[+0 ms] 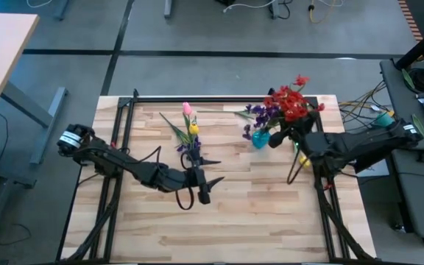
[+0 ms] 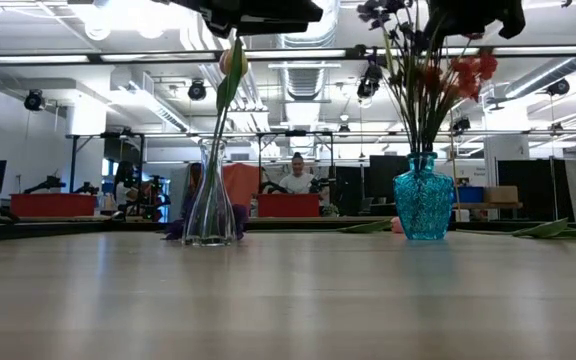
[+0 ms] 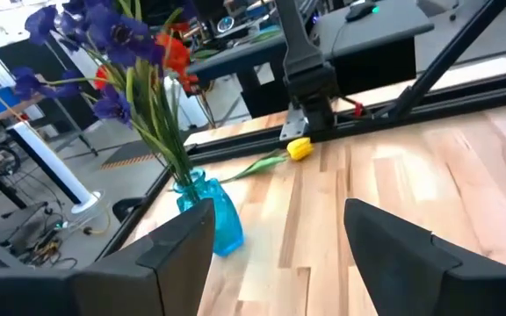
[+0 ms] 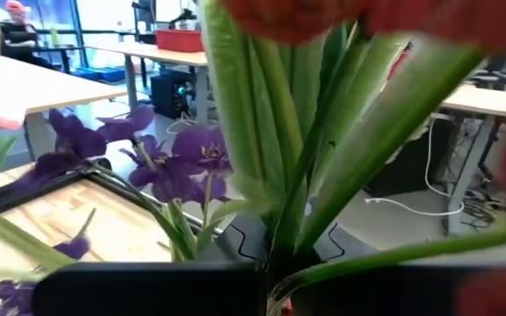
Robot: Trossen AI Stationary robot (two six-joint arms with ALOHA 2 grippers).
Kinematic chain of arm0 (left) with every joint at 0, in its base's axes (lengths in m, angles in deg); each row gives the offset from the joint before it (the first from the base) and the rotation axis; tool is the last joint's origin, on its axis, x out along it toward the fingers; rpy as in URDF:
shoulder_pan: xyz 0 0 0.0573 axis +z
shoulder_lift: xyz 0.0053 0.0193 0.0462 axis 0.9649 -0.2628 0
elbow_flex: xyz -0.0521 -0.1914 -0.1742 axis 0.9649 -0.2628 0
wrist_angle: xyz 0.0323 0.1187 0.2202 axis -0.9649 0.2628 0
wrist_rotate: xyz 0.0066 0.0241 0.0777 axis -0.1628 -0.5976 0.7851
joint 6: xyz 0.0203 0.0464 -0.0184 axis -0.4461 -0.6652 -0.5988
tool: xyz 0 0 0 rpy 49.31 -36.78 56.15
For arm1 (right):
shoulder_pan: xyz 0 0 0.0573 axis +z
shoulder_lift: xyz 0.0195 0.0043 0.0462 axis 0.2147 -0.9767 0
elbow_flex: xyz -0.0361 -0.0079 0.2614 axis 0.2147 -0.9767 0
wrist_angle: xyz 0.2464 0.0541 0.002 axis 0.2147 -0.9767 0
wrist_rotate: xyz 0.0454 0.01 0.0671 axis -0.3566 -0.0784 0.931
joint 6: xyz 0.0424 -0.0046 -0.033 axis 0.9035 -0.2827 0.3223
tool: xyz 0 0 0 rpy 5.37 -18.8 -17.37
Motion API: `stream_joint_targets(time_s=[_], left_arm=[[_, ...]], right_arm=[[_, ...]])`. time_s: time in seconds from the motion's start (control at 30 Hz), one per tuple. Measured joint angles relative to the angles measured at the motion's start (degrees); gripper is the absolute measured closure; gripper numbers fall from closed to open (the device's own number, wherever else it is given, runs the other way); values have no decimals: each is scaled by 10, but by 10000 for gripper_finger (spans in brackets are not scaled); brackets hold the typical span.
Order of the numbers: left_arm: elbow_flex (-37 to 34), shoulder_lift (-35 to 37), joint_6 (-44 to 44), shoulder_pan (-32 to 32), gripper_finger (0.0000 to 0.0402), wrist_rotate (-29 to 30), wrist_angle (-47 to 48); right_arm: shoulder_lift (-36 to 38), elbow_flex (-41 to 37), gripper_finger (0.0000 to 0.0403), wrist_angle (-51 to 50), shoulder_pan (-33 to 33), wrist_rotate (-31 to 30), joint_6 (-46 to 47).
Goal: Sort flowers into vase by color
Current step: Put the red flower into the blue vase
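Observation:
A clear glass vase (image 2: 210, 205) at the table's middle holds a pink tulip (image 1: 187, 109) and a yellow tulip (image 1: 193, 129). To its right, a blue vase (image 2: 423, 195) holds purple sprays (image 1: 260, 114) and red sprays (image 1: 293, 103). My right gripper (image 1: 280, 137) is beside the blue vase, shut on green stems under red blossoms. My left gripper (image 1: 210, 171) is open and holds nothing, just nearer than the clear vase and pointing toward the blue vase (image 3: 213, 215). A yellow tulip (image 3: 299, 149) lies on the table by the right arm. My right gripper pinches the green stem (image 4: 281, 263) of a red spray between its two shut fingers (image 4: 148, 290), which lie about level. The stems and leaves rise from the fingers, with red blossoms (image 4: 306, 17) above. I cannot tell whether the stem's lower end is in the blue vase.
Loose green stems lie near the table's far edge (image 1: 223, 112). A purple flower (image 2: 183, 228) lies behind the clear vase. The black frame rail (image 3: 393, 114) runs along the table's right side. A person sits in the room beyond the table (image 2: 296, 175).

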Motion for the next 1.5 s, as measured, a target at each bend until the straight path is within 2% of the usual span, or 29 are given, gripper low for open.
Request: stream_joint_targets(time_s=[0.2,0.63,1.13,1.23,1.5], left_arm=[[0,14,12,-7,164,5,23],[0,74,31,-27,164,6,81],[0,131,83,-35,164,7,166],[0,137,93,-37,164,25,181],[0,152,97,-37,164,36,202]], right_arm=[[-11,0,393,2,-13,26,32],[-24,0,376,0,-13,24,29],[-29,0,258,-6,-9,29,43],[-28,0,232,-10,-6,36,44],[-28,0,172,-61,-5,70,106]])
